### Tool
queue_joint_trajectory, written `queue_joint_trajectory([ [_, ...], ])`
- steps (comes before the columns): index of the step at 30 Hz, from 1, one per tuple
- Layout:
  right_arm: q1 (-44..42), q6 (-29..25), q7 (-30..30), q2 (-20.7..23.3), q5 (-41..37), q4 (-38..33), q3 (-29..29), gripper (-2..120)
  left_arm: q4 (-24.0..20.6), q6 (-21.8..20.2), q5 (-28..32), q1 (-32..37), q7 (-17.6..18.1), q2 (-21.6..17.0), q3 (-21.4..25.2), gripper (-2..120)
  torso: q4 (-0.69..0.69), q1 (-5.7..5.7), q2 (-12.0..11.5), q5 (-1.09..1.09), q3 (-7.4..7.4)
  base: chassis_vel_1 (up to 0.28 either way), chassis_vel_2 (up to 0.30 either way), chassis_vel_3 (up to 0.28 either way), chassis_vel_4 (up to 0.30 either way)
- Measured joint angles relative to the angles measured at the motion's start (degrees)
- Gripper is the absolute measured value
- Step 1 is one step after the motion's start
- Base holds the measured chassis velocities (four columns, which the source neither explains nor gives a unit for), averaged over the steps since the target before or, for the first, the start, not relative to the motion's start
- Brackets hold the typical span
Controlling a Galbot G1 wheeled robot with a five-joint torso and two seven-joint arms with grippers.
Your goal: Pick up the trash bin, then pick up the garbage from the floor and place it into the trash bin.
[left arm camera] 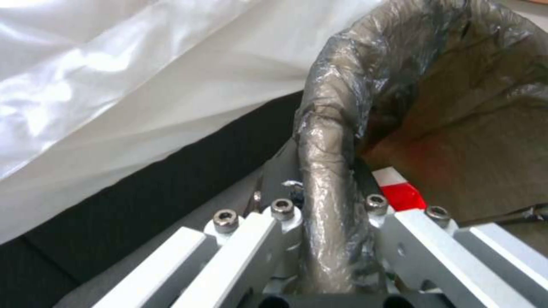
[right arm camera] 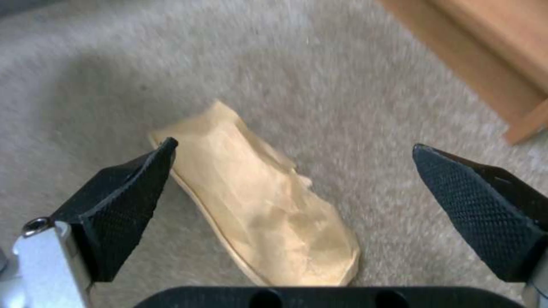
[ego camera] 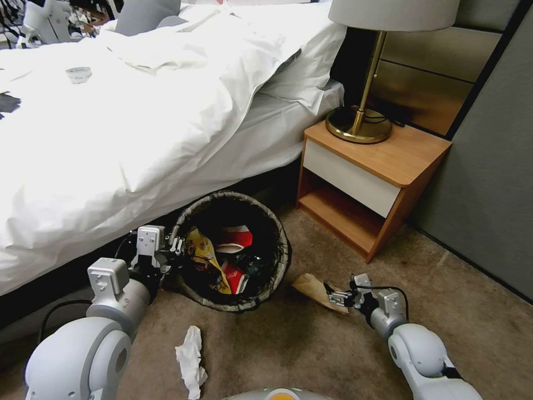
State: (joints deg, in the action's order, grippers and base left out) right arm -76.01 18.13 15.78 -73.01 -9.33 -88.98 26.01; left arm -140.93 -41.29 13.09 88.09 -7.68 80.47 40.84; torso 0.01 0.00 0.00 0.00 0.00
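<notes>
White tissue (ego camera: 190, 361) lies nearest, untouched. Left gripper (ego camera: 176, 244) pinches the trash bin (ego camera: 280, 261) rim, tilting its mouth open; right gripper (ego camera: 333, 296), jaws spread, hovers over brown paper (ego camera: 311, 288).

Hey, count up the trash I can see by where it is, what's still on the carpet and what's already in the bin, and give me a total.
On the carpet: 2, the brown paper in front of the open right hand, and the white tissue.
In the trash bin, whose rim the left hand grips: 3 told apart, a yellow snack bag and two red-and-white wrappers.
Total: 5.
</notes>
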Motion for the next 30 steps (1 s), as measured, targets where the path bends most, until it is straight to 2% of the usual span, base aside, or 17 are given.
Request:
queue_joint_trajectory([
  [8, 4.5, -0.1, -0.1, -1.5, 2.0, 8.2, -1.2, 100, 0.4, -0.4, 0.1, -1.1, -0.1, 0.0, -0.6, 3, 0.00, 0.00, 0.0, 0.00, 0.00, 0.000, 0.000, 0.000, 0.000],
  [30, 8.3, -3.5, 0.7, -3.7, 5.3, 16.0, -2.8, 100, 1.0, -0.7, -0.3, -2.0, 0.0, 0.3, -1.7, 3, -0.01, 0.00, 0.0, 0.00, -0.01, 0.000, 0.000, 0.000, 0.000],
])
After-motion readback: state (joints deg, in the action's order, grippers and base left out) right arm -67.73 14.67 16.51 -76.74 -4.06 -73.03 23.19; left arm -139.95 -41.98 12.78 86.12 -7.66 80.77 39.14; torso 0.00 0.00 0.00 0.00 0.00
